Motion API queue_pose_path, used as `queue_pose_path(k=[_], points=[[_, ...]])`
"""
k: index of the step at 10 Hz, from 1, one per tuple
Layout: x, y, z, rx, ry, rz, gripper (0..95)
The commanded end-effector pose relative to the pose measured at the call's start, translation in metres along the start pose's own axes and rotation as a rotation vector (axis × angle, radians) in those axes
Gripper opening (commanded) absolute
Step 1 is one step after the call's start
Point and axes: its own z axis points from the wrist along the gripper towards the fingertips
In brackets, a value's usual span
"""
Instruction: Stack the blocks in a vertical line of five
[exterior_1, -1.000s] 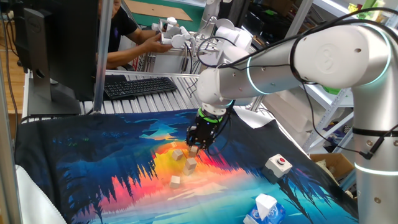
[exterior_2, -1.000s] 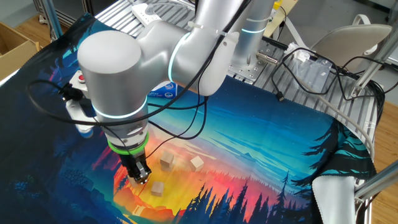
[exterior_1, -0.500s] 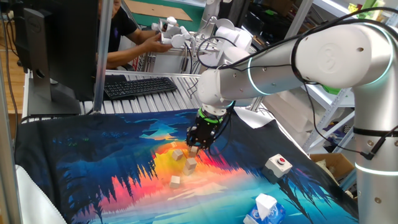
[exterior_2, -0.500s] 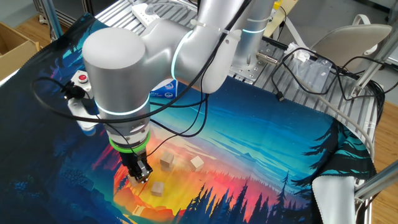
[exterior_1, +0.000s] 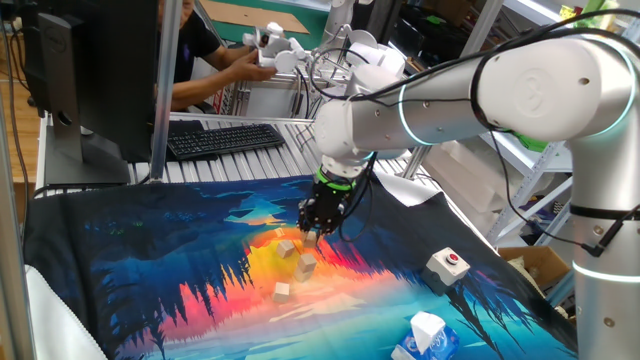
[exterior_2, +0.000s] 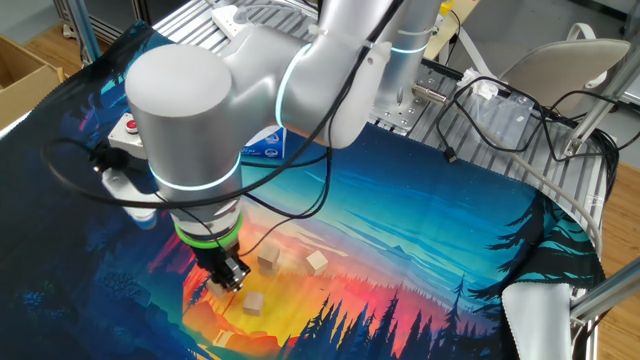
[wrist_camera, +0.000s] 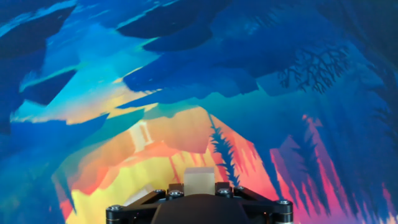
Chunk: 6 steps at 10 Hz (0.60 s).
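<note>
My gripper (exterior_1: 312, 232) hangs low over the orange middle of the printed cloth (exterior_1: 160, 250), shut on one small pale wooden block (wrist_camera: 199, 180). In the hand view that block sits between the two black fingers (wrist_camera: 174, 188), just above the cloth. Four more blocks sit close by: one (exterior_1: 288, 247) just left of the fingertips, a stack of two below it, one (exterior_1: 283, 291) nearer the front. From the other side, the gripper (exterior_2: 232, 280) stands left of the stack and one block, with another in front. Two blocks are stacked.
A white box with a red button (exterior_1: 447, 264) sits on the cloth at the right, and a white-and-blue tissue pack (exterior_1: 425, 335) at the front right. A keyboard (exterior_1: 222, 138) and a person's arm lie behind the cloth. A monitor (exterior_1: 90, 70) stands at back left.
The jaws closed a little on the block. The arm has since risen slightly and shifted a touch to the left, with the block in its grip. The loose blocks stay put.
</note>
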Motion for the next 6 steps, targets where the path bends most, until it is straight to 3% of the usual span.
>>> queue_pose_path(k=[1,4,6], points=[[0.009,0.006,-0.012,0.008,0.005,-0.08,0.0],[0.012,0.011,-0.025,0.032,0.01,-0.2,0.0],[0.014,0.014,-0.031,0.034,0.012,-0.254,0.0]])
